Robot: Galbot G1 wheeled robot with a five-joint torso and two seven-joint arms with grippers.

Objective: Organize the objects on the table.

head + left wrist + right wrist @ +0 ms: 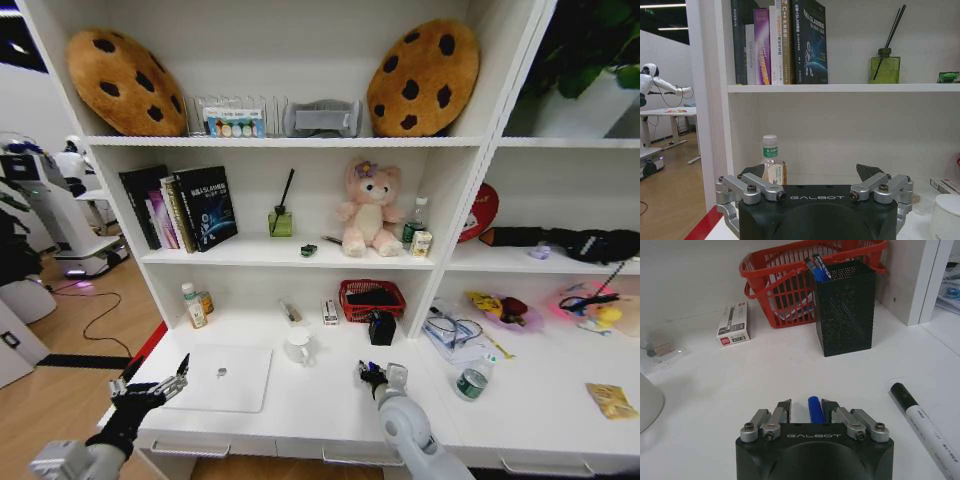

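Observation:
My right gripper is low over the white table, in front of the black mesh pen holder. Its fingers are open by a narrow gap. A blue-capped marker lies between them, against one finger and apart from the other. A black-capped white marker lies on the table beside it. The silver laptop lies shut at the front left. My left gripper hangs wide open and empty by the table's left front corner. The clear bottle with a green label and the yellow packet sit to the right.
A red basket stands behind the pen holder, which holds blue markers. A white cup stands beside the laptop, with a small box and bottles near the back wall. Shelves above carry books, a plush bear and cushions.

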